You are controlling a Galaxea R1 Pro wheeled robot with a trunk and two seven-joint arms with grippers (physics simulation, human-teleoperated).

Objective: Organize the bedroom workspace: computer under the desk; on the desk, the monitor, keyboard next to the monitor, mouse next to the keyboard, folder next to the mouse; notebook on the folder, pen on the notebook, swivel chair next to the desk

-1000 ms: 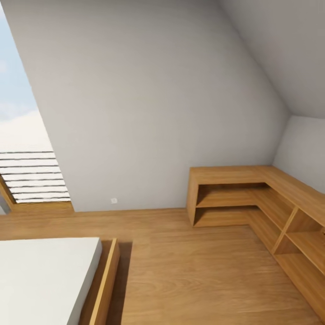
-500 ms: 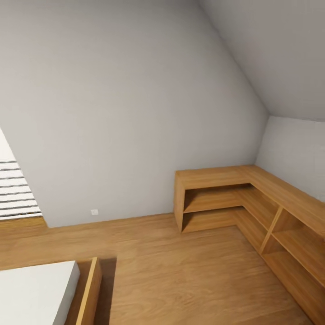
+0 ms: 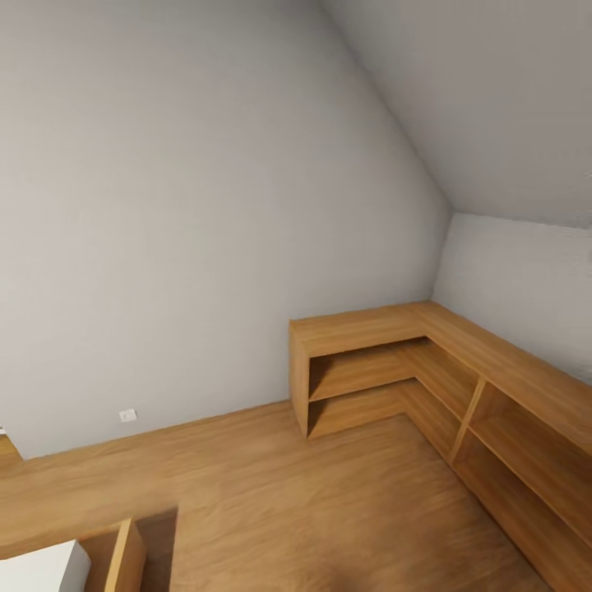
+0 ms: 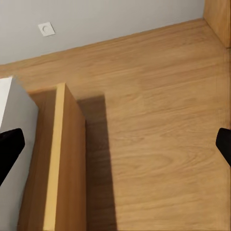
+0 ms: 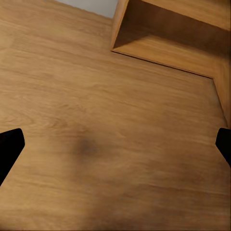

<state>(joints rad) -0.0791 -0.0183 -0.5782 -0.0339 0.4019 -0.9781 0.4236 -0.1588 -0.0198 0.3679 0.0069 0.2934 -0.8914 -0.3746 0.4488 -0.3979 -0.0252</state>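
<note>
Room corner: grey wall, sloped ceiling, wood floor; low L-shaped wood cabinet with bare shelves along the right walls; wall socket near the floor; bed frame corner with white mattress at lower left. Left gripper spread wide, empty, over the floor beside the bed frame. Right gripper spread wide, empty, over bare floor near the cabinet end.

The head view looks forward and down from standing height at the low L-shaped wooden cabinet in the corner under the sloped ceiling, from well back. The left wrist view faces down at the wood floor from close above, beside the bed frame and wall outlet. The right wrist view faces down near that cabinet's end. All three share the floor.
</note>
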